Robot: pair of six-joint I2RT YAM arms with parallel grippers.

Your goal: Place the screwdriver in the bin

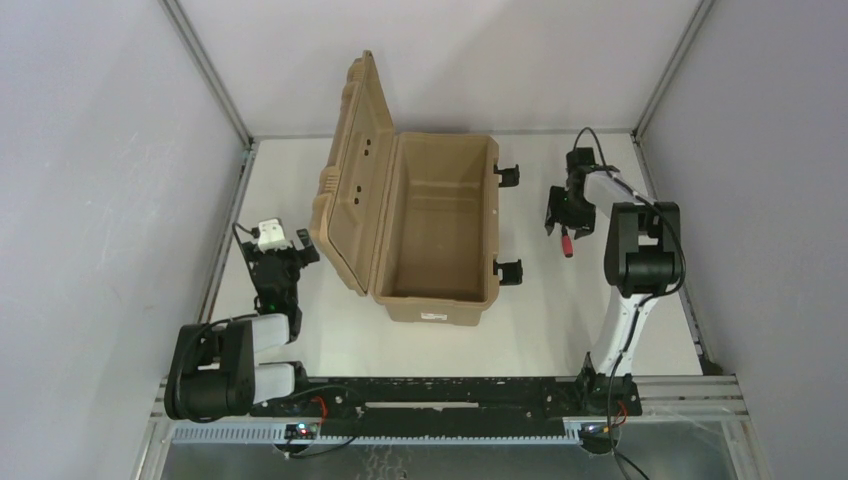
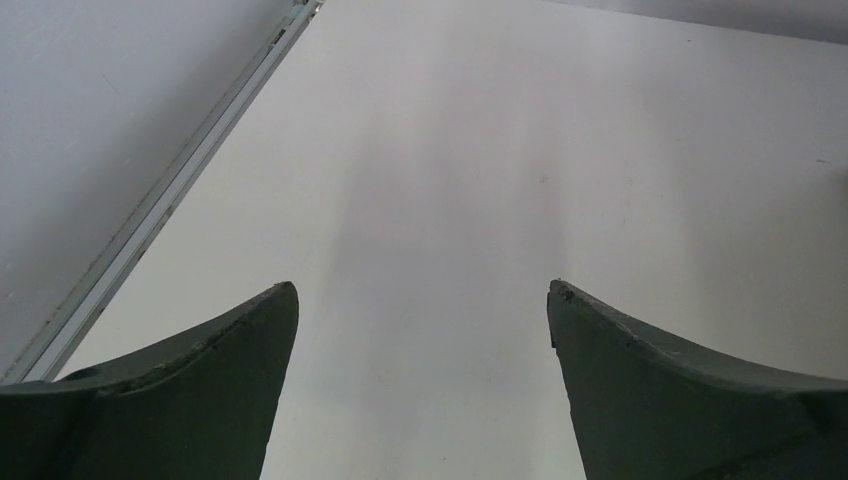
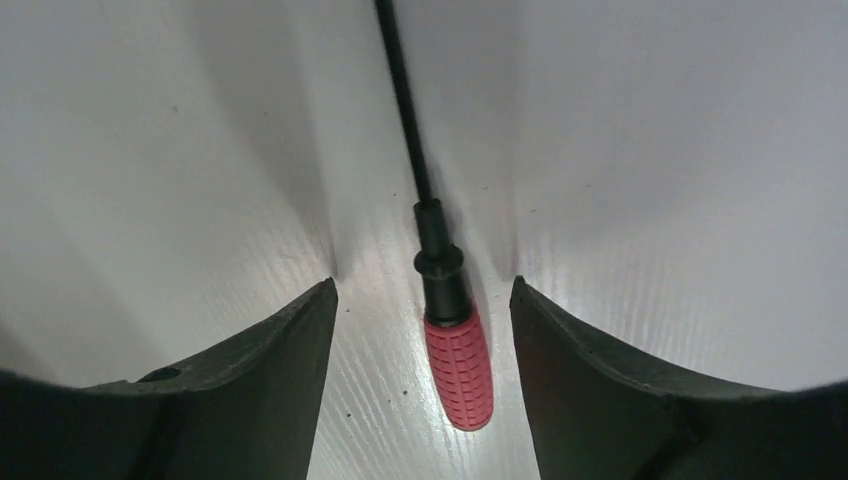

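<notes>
The screwdriver point(image 3: 458, 365) lies flat on the white table, red ribbed handle toward the camera, thin dark shaft running away. My right gripper point(image 3: 420, 285) is down over it, open, one finger on each side of the handle with a gap on both sides. From above, the red handle point(image 1: 567, 243) peeks out just below the right gripper point(image 1: 562, 222), to the right of the bin point(image 1: 437, 225). The bin is a tan case, its lid point(image 1: 350, 180) swung up to the left, inside bare. My left gripper point(image 2: 422, 290) is open over bare table.
Two black latches point(image 1: 508, 175) point(image 1: 509, 271) stick out of the bin's right side, toward the right gripper. Metal frame rails point(image 1: 228, 230) edge the table on the left and right. The left arm point(image 1: 270, 270) sits just left of the raised lid.
</notes>
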